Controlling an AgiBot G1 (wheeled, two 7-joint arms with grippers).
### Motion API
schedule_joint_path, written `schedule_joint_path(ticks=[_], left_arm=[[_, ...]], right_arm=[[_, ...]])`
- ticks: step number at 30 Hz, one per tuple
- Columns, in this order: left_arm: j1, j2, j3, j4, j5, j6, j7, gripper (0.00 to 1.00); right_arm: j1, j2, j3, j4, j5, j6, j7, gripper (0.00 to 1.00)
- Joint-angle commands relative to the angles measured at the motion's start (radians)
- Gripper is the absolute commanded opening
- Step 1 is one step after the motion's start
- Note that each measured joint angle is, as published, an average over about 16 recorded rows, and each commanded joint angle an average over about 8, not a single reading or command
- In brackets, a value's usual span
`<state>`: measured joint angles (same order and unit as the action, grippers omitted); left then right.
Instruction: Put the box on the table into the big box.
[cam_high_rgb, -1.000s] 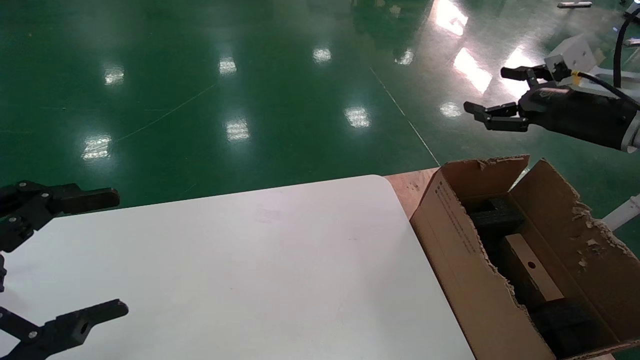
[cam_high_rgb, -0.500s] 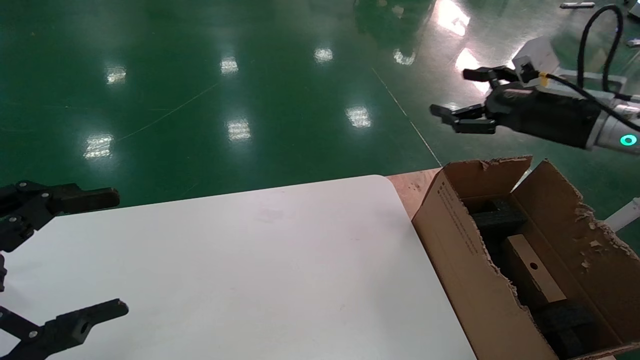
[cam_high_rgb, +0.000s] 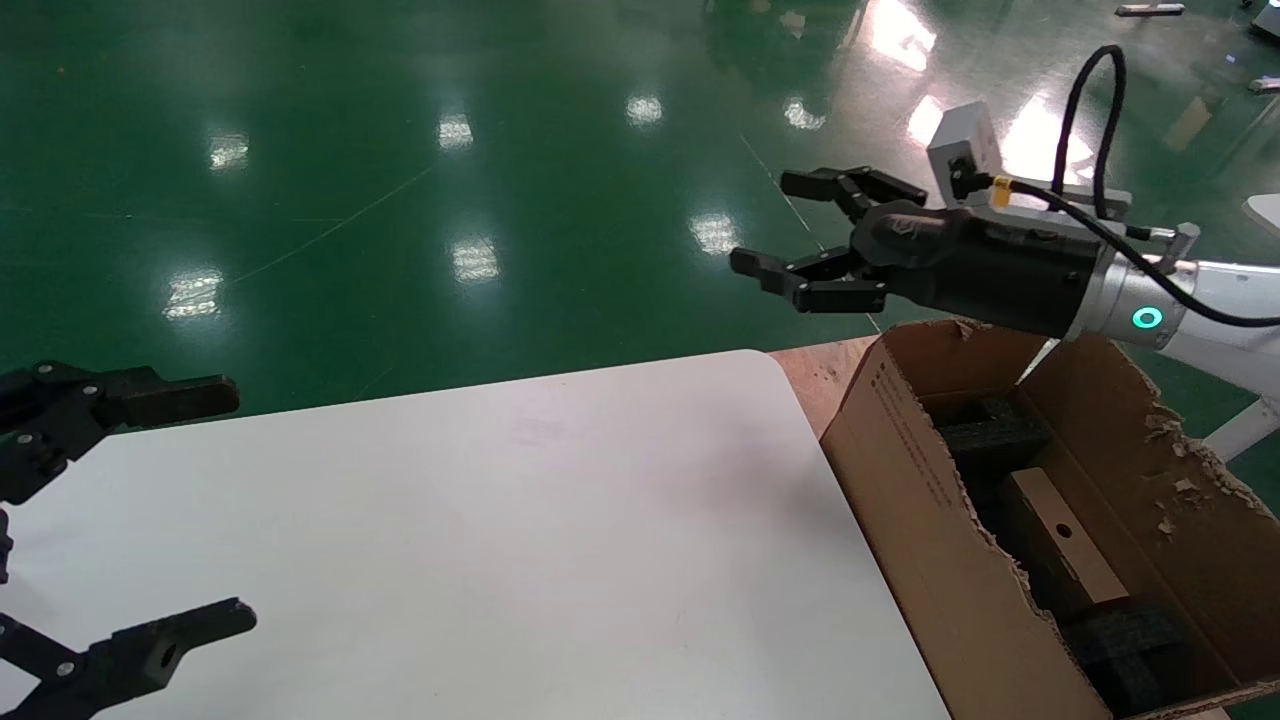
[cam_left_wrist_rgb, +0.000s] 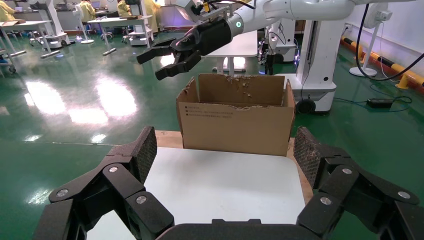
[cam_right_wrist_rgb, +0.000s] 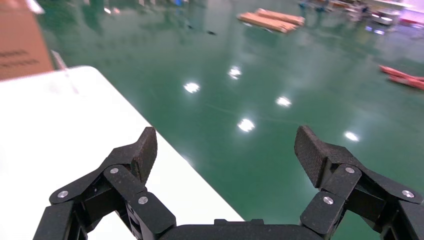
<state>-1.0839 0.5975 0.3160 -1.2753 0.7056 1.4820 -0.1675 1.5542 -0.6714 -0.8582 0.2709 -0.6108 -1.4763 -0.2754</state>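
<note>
Inside the big box (cam_high_rgb: 1010, 520), the box (cam_high_rgb: 1060, 555) between foam blocks (cam_high_rgb: 995, 430); right gripper (cam_high_rgb: 805, 235) above, fingers spread; left gripper (cam_high_rgb: 190, 510) spread over the table (cam_high_rgb: 500, 540)

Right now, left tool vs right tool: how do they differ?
The left tool sits high over the near left corner of the table; the right tool hangs lower, past the table's far edge, beside the big box. The left one points across the table toward the big box, the right one away from it, over the floor. Both are open and empty.
</note>
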Motion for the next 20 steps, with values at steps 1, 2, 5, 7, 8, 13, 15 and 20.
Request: schedule_joint_path(ticks=[1, 2, 5, 7, 8, 13, 15, 20], left_arm=[[0.0, 0.0, 0.0, 0.0, 0.0, 0.0, 0.0, 1.0], [0.0, 0.0, 0.0, 0.0, 0.0, 0.0, 0.0, 1.0], [0.0, 0.0, 0.0, 0.0, 0.0, 0.0, 0.0, 1.0], [0.0, 0.0, 0.0, 0.0, 0.0, 0.0, 0.0, 1.0], [0.0, 0.0, 0.0, 0.0, 0.0, 0.0, 0.0, 1.0], [0.0, 0.0, 0.0, 0.0, 0.0, 0.0, 0.0, 1.0], [0.0, 0.0, 0.001, 0.0, 0.0, 0.0, 0.0, 1.0], [0.0, 0.0, 0.001, 0.0, 0.0, 0.0, 0.0, 1.0]], right_arm=[[-0.026, 0.003, 0.031, 0.055, -0.006, -0.001, 0.025, 1.0], [-0.039, 0.005, 0.047, 0.082, -0.01, -0.002, 0.038, 1.0], [-0.078, 0.01, 0.094, 0.165, -0.02, -0.003, 0.076, 1.0], [-0.104, 0.013, 0.126, 0.221, -0.026, -0.004, 0.101, 1.0], [-0.118, 0.015, 0.142, 0.248, -0.029, -0.005, 0.114, 1.0], [-0.182, 0.023, 0.219, 0.383, -0.045, -0.007, 0.175, 1.0], [-0.207, 0.026, 0.25, 0.438, -0.052, -0.008, 0.2, 1.0], [-0.253, 0.032, 0.306, 0.535, -0.063, -0.01, 0.245, 1.0]])
